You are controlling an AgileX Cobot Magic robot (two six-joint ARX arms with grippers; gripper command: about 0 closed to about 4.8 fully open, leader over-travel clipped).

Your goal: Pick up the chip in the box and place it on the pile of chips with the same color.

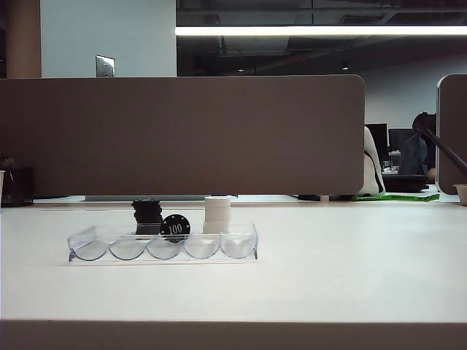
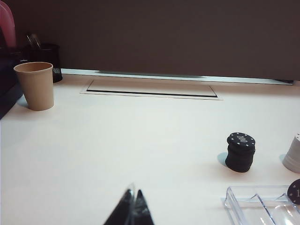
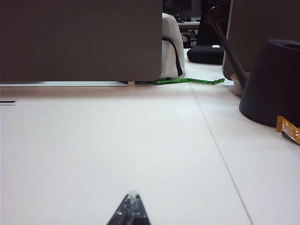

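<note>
Standing on edge in the box (image 1: 233, 244), the chip (image 1: 175, 227) half hides behind its wall, just beside the pile of chips (image 2: 240, 152); left gripper (image 2: 132, 206) and right gripper (image 3: 131, 208), tips together, empty, cut off, well short of the box.

- I see a white table (image 1: 328, 270), a brown partition (image 1: 182, 135) along its far edge.
- Ceiling strip light (image 1: 321, 30) glows beyond.
- Paper cup (image 2: 34, 86) near the table's far left corner.

Box (image 1: 162, 248) lies on counter (image 1: 328, 270), left of centre in exterior view. Chip (image 1: 175, 227) stands on edge in box. Pile of chips (image 1: 147, 215) behind box; taller stack (image 1: 217, 214) to pile's right. Both end effectors (image 2: 132, 206) (image 3: 131, 208) low over counter.
</note>
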